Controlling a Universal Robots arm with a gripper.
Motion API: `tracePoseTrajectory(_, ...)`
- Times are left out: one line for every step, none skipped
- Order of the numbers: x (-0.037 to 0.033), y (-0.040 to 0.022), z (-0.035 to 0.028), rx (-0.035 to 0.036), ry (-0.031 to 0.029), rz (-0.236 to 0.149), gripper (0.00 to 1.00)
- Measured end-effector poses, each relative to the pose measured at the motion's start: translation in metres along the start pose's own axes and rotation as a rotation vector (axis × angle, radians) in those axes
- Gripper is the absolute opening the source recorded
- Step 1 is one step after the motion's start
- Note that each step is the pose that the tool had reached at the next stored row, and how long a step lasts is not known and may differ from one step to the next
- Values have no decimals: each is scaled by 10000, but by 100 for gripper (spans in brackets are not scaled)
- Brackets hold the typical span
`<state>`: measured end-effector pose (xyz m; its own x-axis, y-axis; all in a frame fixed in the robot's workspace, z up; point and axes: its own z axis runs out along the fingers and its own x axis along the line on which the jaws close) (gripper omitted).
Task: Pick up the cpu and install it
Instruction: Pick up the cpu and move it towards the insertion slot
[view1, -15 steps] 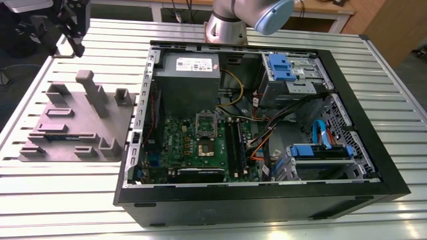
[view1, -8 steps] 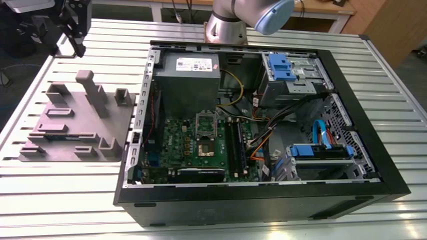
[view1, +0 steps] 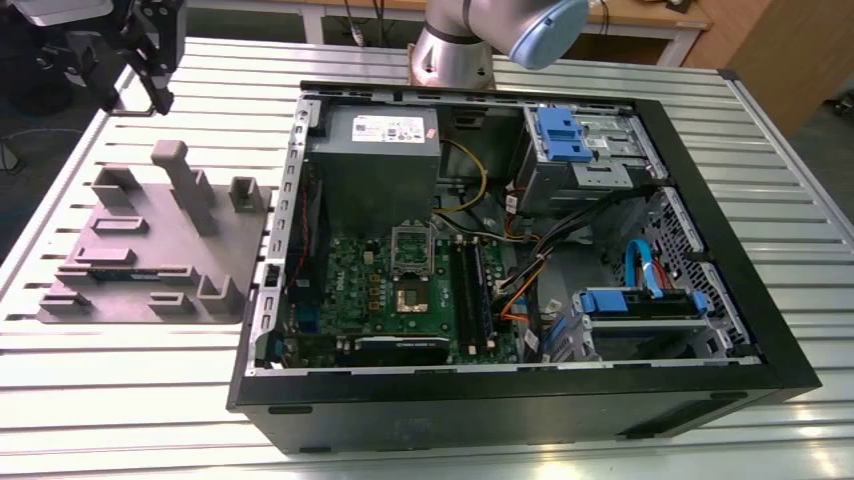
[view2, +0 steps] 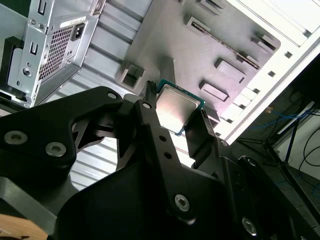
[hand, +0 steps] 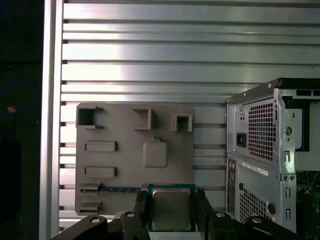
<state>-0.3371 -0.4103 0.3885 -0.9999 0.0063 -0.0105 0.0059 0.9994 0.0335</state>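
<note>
The gripper (hand: 171, 207) was clenched on the cpu (hand: 171, 212), with one of its fingers (hand: 144, 206) on each of two opposite edges. That edge grip left the silvery top bare and, I judge, kept pressure off the chip's faces. The cpu sat right at the tip of the tool, between the fingers and clear of everything else.

Beyond the fingertips lay the grey tray (hand: 125, 170) on the slatted table (view1: 120, 400). The square form in the tray nearest the tool may have been the chip's seat, though the view made that hard to tell. The open computer case (view1: 534, 250) stood off to one side of the tool, its socket (view1: 411, 290) well apart from the gripper.

By count there was one cpu, one tray, one case, one socket and two fingers.
</note>
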Motion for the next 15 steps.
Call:
tracePoseTrajectory(-2,0,0,0,-1,0,47)
tracePoseTrajectory(-4,0,1,0,-1,0,47)
tracePoseTrajectory(-6,0,0,0,-1,0,47)
tracePoseTrajectory(-8,0,1,0,-1,0,47)
tracePoseTrajectory(-10,0,1,-1,-1,0,47)
tracePoseTrajectory(-12,0,1,0,-1,0,47)
tracePoseTrajectory(-14,0,0,0,0,0,47)
tracePoseTrajectory(-16,0,1,0,-1,0,47)
tracePoseTrajectory(-18,0,1,0,-1,0,47)
tracePoseTrajectory(-19,0,0,0,0,0,47)
tracePoseTrajectory(-21,0,1,-1,-1,0,47)
tracePoseTrajectory(-24,0,1,0,-1,0,47)
tracePoseTrajectory(-25,0,1,-1,-1,0,47)
tracePoseTrajectory(-27,0,1,-1,-1,0,47)
tracePoseTrajectory(-29,0,1,0,0,0,47)
